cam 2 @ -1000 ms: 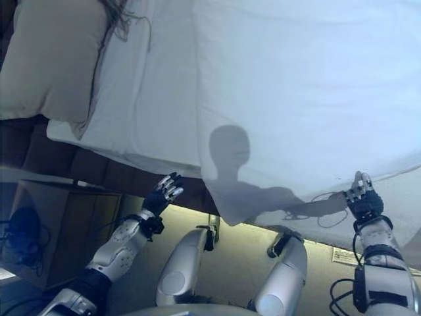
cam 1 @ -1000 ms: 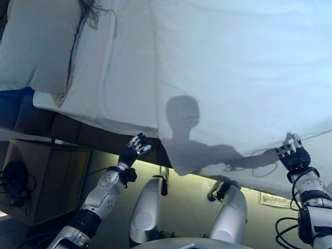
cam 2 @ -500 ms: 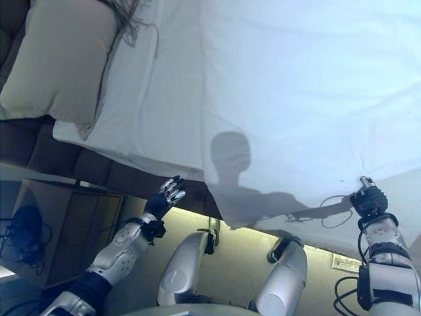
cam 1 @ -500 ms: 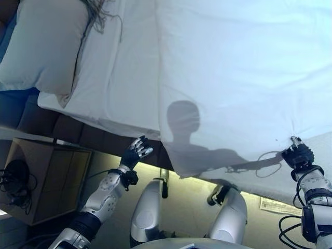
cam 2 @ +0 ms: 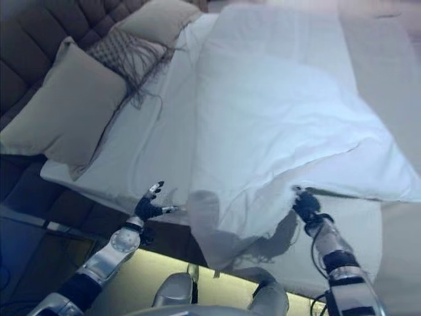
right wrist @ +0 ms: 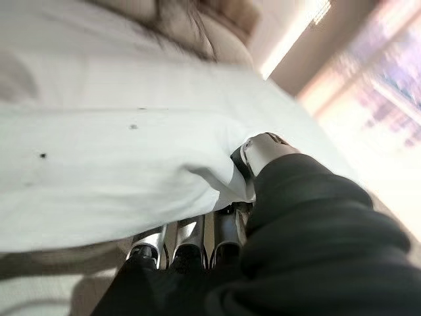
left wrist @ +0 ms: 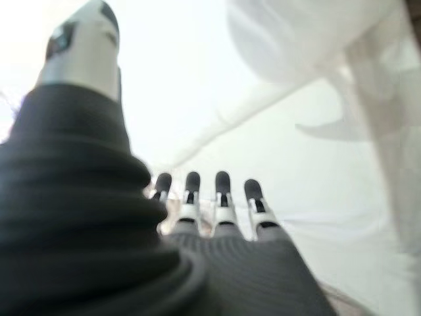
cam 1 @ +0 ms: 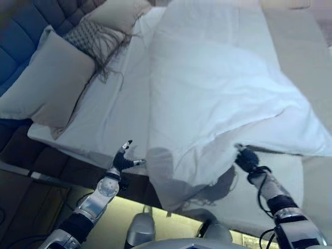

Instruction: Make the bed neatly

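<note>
Pinching the near edge of the white duvet (cam 1: 218, 88), the right hand (cam 1: 246, 158) has its fingers and thumb curled round a fold of the cloth, and you can see that best in the right wrist view, where the fabric bunches up between the thumb and the fingers (right wrist: 191, 240). That edge is lifted off the mattress a bit, so there's a raised flap with shade under it, and the corner of the duvet nearest the robot hangs down over the side of the bed.

The left hand (cam 1: 123, 160) is over at the near side of the bed, just by the edge of the bare white sheet (cam 1: 111, 114), fingers spread and straight, holding nothing. In the left wrist view its fingers (left wrist: 222, 201) point out over white bedding; can't tell if they actually touch it.

The duvet covers the middle and right part of the bed (cam 2: 112, 168), kind of rumpled, with a ridge running across it. To the left the sheet is uncovered. At the head end there's a big beige pillow (cam 1: 49, 83) leaning against the dark tufted headboard (cam 1: 26, 26), a patterned cushion with a stringy fringe (cam 1: 88, 39) next to it, and another pale pillow (cam 1: 122, 13) beyond that.
</note>
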Robot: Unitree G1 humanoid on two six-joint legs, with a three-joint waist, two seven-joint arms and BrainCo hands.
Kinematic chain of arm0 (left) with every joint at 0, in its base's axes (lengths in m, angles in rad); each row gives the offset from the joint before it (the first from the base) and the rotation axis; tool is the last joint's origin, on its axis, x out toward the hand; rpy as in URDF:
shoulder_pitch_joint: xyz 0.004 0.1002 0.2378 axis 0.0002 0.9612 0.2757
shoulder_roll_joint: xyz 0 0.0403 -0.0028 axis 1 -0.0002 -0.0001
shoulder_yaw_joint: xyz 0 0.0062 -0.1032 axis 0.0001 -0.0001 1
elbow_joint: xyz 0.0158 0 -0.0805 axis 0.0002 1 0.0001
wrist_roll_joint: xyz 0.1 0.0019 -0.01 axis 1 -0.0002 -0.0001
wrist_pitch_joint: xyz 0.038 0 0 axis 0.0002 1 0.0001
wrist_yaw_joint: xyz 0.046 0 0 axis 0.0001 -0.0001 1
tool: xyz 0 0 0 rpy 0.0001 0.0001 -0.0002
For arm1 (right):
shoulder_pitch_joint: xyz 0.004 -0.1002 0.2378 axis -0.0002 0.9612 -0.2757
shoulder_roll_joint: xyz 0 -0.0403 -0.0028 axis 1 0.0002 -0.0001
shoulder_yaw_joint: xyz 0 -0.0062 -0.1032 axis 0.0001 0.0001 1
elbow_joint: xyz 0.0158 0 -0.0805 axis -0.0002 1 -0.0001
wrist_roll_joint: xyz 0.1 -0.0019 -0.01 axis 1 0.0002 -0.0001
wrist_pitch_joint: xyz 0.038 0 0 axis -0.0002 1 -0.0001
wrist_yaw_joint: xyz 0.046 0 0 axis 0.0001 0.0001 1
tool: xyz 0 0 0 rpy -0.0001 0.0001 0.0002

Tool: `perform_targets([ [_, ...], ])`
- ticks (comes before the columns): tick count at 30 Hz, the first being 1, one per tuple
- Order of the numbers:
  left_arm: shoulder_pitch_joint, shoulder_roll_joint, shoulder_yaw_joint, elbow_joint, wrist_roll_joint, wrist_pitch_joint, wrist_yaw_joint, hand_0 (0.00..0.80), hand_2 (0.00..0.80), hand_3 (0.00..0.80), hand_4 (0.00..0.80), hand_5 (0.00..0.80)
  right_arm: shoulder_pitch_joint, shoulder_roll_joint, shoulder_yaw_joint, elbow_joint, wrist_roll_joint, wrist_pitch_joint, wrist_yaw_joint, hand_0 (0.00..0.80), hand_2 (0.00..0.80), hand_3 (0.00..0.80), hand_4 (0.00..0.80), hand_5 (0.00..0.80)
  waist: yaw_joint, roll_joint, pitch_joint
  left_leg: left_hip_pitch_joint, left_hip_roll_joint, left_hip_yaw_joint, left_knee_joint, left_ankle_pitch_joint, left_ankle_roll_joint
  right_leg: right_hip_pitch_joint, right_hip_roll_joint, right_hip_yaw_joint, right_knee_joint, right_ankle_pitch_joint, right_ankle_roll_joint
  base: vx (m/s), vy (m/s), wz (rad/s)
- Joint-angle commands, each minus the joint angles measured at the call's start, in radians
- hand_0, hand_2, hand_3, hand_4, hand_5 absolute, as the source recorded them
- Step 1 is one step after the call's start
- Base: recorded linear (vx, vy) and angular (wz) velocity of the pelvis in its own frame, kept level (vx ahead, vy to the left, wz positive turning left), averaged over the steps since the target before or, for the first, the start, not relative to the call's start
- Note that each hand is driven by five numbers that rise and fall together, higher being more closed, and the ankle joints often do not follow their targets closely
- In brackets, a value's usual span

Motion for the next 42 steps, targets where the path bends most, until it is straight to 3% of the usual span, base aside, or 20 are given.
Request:
perform_targets([
  [1, -0.036, 0.006, 0.009, -0.03, 0.101, 0.01, 0.066, 0.0, 0.0, 0.0, 0.0, 0.0, -0.1, 0.065, 0.048, -0.149, -0.058, -0.039, -0.026, 0.8, 0.8, 0.8, 0.8, 0.8, 0.012, -0.06, 0.015, 0.014, 0.033, -0.001, 0.055, -0.059, 0.003, 0.219, -0.034, -0.041, -0.516, 0.405, 0.154, 0.041, -0.028, -0.06],
  [9, -0.084, -0.043, -0.058, -0.014, 0.208, 0.083, 0.049, 0.0, 0.0, 0.0, 0.0, 0.0, -0.121, 0.152, 0.138, -0.288, -0.123, -0.02, -0.132, 0.8, 0.8, 0.8, 0.8, 0.8, -0.005, -0.073, -0.012, 0.051, 0.04, 0.033, 0.057, -0.066, 0.004, 0.251, -0.035, -0.049, -0.522, 0.409, 0.155, 0.025, -0.053, -0.03],
  [11, -0.117, -0.067, -0.102, -0.013, 0.25, 0.104, 0.024, 0.0, 0.0, 0.0, 0.0, 0.0, -0.126, 0.157, 0.141, -0.298, -0.12, -0.02, -0.159, 0.8, 0.8, 0.8, 0.8, 0.8, -0.012, -0.074, -0.016, 0.053, 0.044, 0.049, 0.052, -0.061, 0.006, 0.254, -0.037, -0.062, -0.522, 0.413, 0.158, -0.027, -0.084, 0.02],
  [14, -0.173, -0.105, -0.168, -0.01, 0.277, 0.152, 0.001, 0.0, 0.0, 0.0, 0.0, 0.0, -0.146, 0.159, 0.13, -0.295, -0.112, -0.016, -0.194, 0.8, 0.8, 0.8, 0.8, 0.8, -0.014, -0.078, -0.019, 0.051, 0.049, 0.038, 0.037, -0.051, 0.001, 0.258, -0.039, -0.077, -0.525, 0.423, 0.166, -0.021, -0.081, 0.06],
  [20, -0.264, -0.181, -0.239, 0.017, 0.234, 0.208, 0.008, 0.0, 0.0, 0.0, 0.0, 0.0, -0.212, 0.179, 0.124, -0.254, -0.099, 0.013, -0.252, 0.8, 0.8, 0.8, 0.8, 0.8, -0.036, -0.076, -0.02, 0.045, 0.062, 0.046, 0.025, -0.043, -0.004, 0.239, -0.02, -0.079, -0.544, 0.433, 0.173, -0.07, -0.077, 0.03],
  [25, -0.3, -0.223, -0.247, 0.051, 0.152, 0.256, 0.064, 0.0, 0.0, 0.0, 0.0, 0.0, -0.259, 0.198, 0.14, -0.225, -0.108, 0.033, -0.289, 0.8, 0.8, 0.8, 0.8, 0.8, -0.043, -0.074, -0.023, 0.06, 0.062, 0.051, 0.016, -0.044, -0.004, 0.247, -0.007, -0.076, -0.575, 0.445, 0.172, -0.022, -0.054, -0.05],
  [32, -0.327, -0.243, -0.253, 0.051, 0.208, 0.246, 0.084, 0.0, 0.0, 0.0, 0.0, 0.0, -0.289, 0.226, 0.149, -0.215, -0.084, 0.04, -0.319, 0.8, 0.8, 0.8, 0.8, 0.8, -0.049, -0.067, -0.029, 0.092, 0.057, 0.059, -0.002, -0.039, -0.006, 0.269, -0.011, -0.083, -0.577, 0.446, 0.168, 0.034, -0.009, -0.13],
  [42, -0.319, -0.252, -0.279, 0.036, 0.271, 0.214, 0.008, 0.0, 0.0, 0.0, 0.0, 0.0, -0.28, 0.258, 0.164, -0.242, -0.115, 0.076, -0.316, 0.8, 0.8, 0.8, 0.8, 0.8, -0.058, -0.042, -0.036, 0.113, 0.033, 0.046, -0.014, -0.035, 0.001, 0.282, -0.033, -0.091, -0.557, 0.452, 0.167, 0.066, 0.031, -0.01],
])
